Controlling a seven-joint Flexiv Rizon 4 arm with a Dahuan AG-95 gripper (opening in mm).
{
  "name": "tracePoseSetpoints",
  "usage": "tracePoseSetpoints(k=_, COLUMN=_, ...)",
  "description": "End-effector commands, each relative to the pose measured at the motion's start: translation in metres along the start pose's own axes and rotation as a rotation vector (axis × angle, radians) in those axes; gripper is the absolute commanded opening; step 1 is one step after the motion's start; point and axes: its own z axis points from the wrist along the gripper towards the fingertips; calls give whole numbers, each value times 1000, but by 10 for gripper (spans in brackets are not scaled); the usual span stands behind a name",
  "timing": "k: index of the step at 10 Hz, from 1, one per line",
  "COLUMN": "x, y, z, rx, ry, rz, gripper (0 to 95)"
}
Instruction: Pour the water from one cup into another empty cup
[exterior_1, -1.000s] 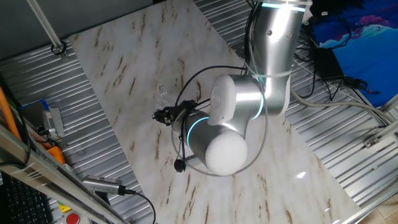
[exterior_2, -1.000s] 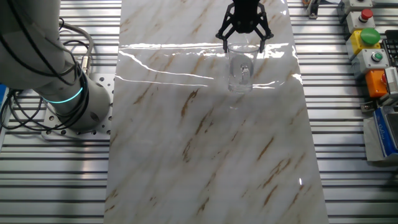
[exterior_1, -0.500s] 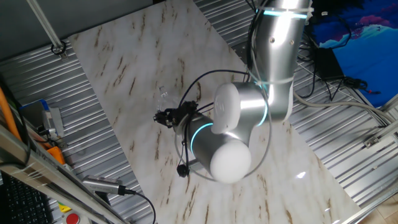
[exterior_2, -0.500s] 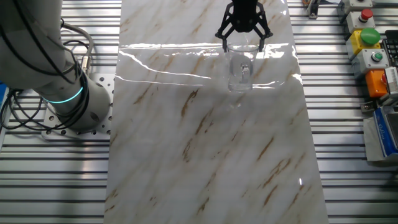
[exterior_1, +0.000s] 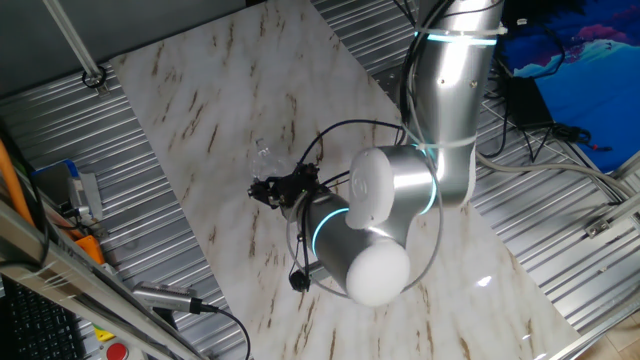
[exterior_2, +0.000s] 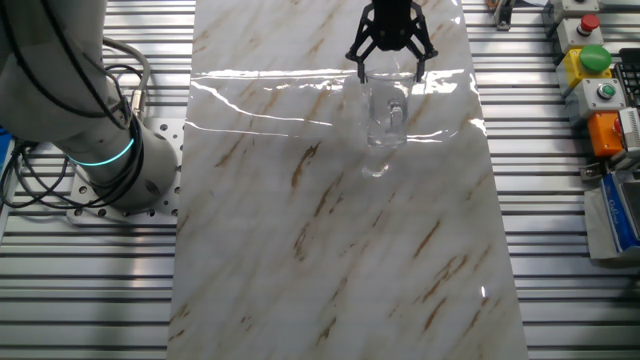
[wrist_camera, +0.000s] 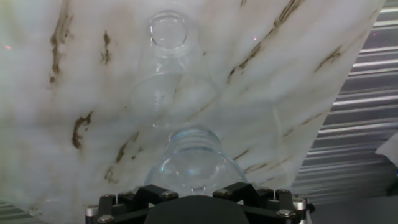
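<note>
Two clear glasses stand close together near the far edge of the marble table, toward its right corner. The gripper hangs with its jaws spread wide, straddling the top of the glass nearest that edge without touching it. Which one is the larger tumbler I judge only from the hand view, where it sits closest; the small cup lies beyond. Wet glass is rigid, slick and breakable, so grip the mid-wall squarely and gently.
</note>
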Motion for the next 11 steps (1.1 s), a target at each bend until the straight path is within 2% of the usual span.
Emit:
tracePoseSetpoints(k=1, x=0, y=0, z=-1, rx=1, ry=9, rz=0, gripper=0)
tracePoseSetpoints(k=7, x=2, y=0, z=-2, rx=13, ry=42, rz=-14, gripper=0)
tracePoseSetpoints(k=11, x=5, y=1, z=-1, rx=50, ry=87, rz=-18, gripper=0)
